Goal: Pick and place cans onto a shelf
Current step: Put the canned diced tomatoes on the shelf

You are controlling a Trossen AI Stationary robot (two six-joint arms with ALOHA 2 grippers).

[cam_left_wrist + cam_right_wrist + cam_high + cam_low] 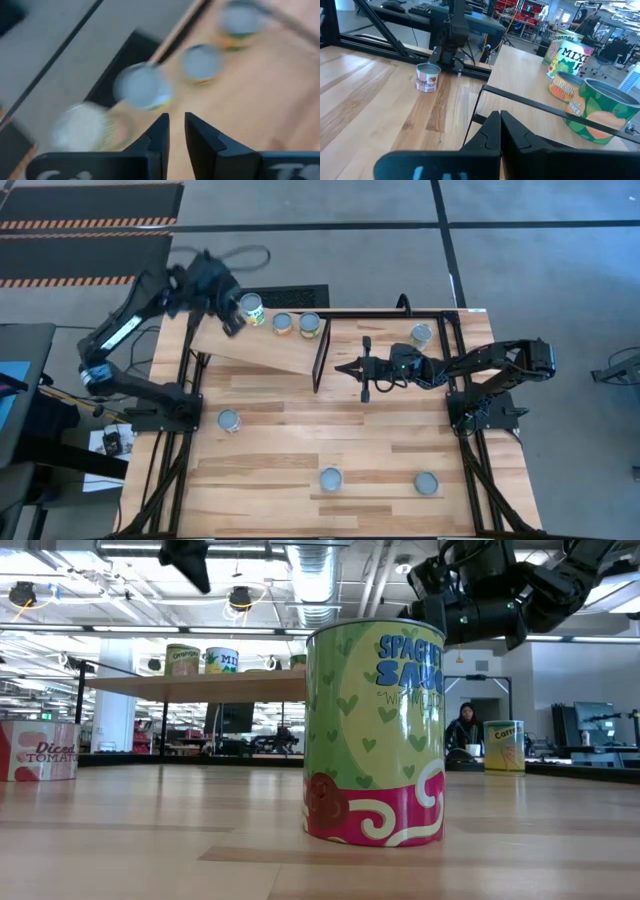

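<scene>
Grey floor (560, 290) with dark seams, hazard-striped mats (85, 225) (orange-black), ceiling ducts (318, 575), perhaps desks beyond

Four cans (281, 321) sit in a row along the shelf (262, 346) at the desk's (300, 430) far left; another can (421, 334) stands far right, three more (330, 478) nearer the front.

Cans you can count from above: seven
Cans on the shelf (262, 345): four (252, 308) (283, 324) (309, 325)
Cans on the tabletop (300, 430): four (229, 421) (330, 478) (426, 483) (421, 334)
Shelves: one
Arms: two
</scene>
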